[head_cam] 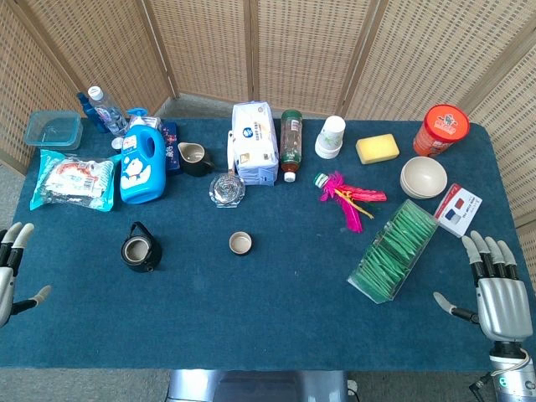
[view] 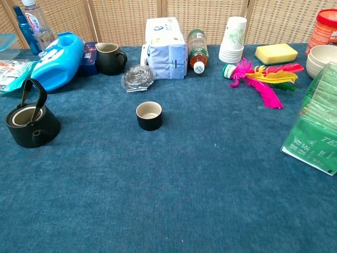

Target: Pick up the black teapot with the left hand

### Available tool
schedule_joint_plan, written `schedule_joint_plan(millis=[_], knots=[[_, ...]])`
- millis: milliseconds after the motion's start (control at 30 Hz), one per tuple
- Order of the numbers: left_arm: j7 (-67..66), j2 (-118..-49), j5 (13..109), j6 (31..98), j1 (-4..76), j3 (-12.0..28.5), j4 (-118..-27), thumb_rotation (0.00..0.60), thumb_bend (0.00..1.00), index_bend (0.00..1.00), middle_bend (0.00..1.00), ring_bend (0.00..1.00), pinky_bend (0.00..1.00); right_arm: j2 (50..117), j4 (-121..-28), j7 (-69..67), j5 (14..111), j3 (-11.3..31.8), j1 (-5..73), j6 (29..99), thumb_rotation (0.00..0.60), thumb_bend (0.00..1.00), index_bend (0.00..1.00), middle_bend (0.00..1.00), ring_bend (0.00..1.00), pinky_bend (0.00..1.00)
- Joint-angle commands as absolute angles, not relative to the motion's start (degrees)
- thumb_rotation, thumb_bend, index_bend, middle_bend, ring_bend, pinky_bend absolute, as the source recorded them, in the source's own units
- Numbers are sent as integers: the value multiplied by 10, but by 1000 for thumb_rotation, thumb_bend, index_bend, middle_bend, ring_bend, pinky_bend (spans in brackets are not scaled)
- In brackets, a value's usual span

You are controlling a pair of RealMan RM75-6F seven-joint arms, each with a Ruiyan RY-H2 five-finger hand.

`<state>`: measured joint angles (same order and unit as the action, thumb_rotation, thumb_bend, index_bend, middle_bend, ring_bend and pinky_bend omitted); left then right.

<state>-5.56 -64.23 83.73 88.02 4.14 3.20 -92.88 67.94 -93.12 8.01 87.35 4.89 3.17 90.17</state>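
The black teapot (head_cam: 139, 249) stands upright on the blue table (head_cam: 268, 327) at the left, lidless, its hoop handle raised; in the chest view the teapot (view: 31, 121) is at the far left. My left hand (head_cam: 12, 272) shows at the left edge of the head view, fingers spread and holding nothing, well to the left of the teapot. My right hand (head_cam: 496, 289) hovers at the right edge, fingers apart and empty. Neither hand shows in the chest view.
A small black cup (head_cam: 240, 243) sits right of the teapot. Behind it lie a blue detergent bottle (head_cam: 141, 164), a snack bag (head_cam: 74, 180), a dark pitcher (head_cam: 195, 158), a steel scourer (head_cam: 227, 189) and a tissue pack (head_cam: 255, 142). A green tea-bag box (head_cam: 394, 249) lies at the right.
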Motion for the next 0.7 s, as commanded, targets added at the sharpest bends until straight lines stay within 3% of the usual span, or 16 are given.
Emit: schedule_joint_plan(millis=[33, 233, 533, 700], knots=[[-51, -644, 837, 876, 43, 33, -925, 600, 0, 0, 0, 0, 0, 677, -934, 81, 873, 48, 32, 899, 434, 0, 0, 0, 0, 0], [-31, -643, 844, 859, 55, 35, -911, 600, 0, 0, 0, 0, 0, 671, -942, 76, 872, 46, 30, 896, 433, 0, 0, 0, 0, 0], [47, -657, 869, 755, 147, 58, -832, 600, 0, 0, 0, 0, 0, 662, -953, 71, 862, 47, 32, 883, 433, 0, 0, 0, 0, 0], [50, -686, 887, 729, 185, 64, -787, 600, 0, 0, 0, 0, 0, 662, -954, 72, 861, 46, 32, 881, 435, 0, 0, 0, 0, 0]])
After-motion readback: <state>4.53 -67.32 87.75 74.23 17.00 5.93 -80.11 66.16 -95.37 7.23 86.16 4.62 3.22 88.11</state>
